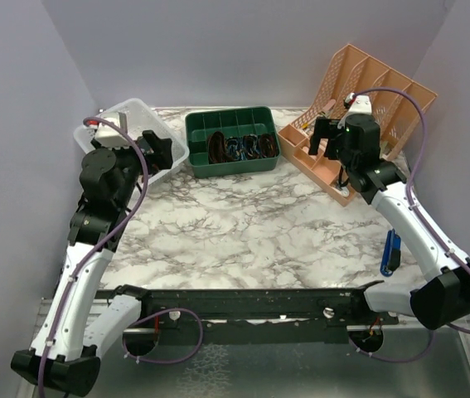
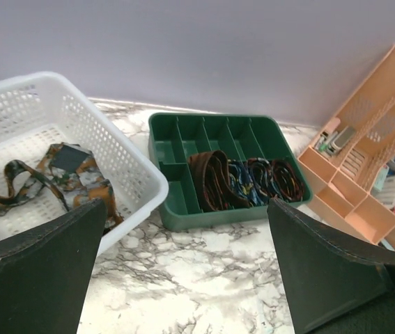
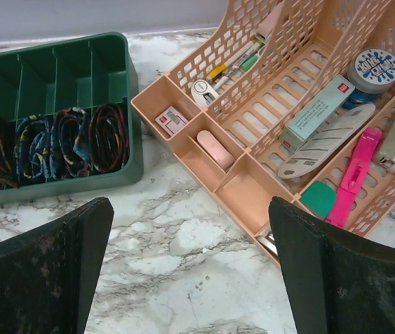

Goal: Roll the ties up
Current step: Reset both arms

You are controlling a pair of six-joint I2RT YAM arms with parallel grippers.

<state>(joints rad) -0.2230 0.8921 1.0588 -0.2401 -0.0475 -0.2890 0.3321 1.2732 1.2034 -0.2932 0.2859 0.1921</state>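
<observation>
Several rolled ties point(image 2: 242, 182) sit in the front compartments of a green divided tray point(image 2: 176, 221); they also show in the top view point(image 1: 243, 148) and the right wrist view point(image 3: 51, 145). A loose brown-orange tie point(image 2: 51, 177) lies crumpled in the white basket point(image 2: 131, 167). My left gripper point(image 2: 187, 278) is open and empty, held above the table next to the basket point(image 1: 164, 162). My right gripper point(image 3: 190, 278) is open and empty, held above the table between the green tray and the peach organizer point(image 3: 249, 191).
The peach plastic organizer point(image 1: 359, 116) at the back right holds pens, a pink stapler point(image 3: 354, 174) and other desk items. A blue object point(image 1: 391, 251) lies on the table by the right arm. Walls close in on the left, back and right.
</observation>
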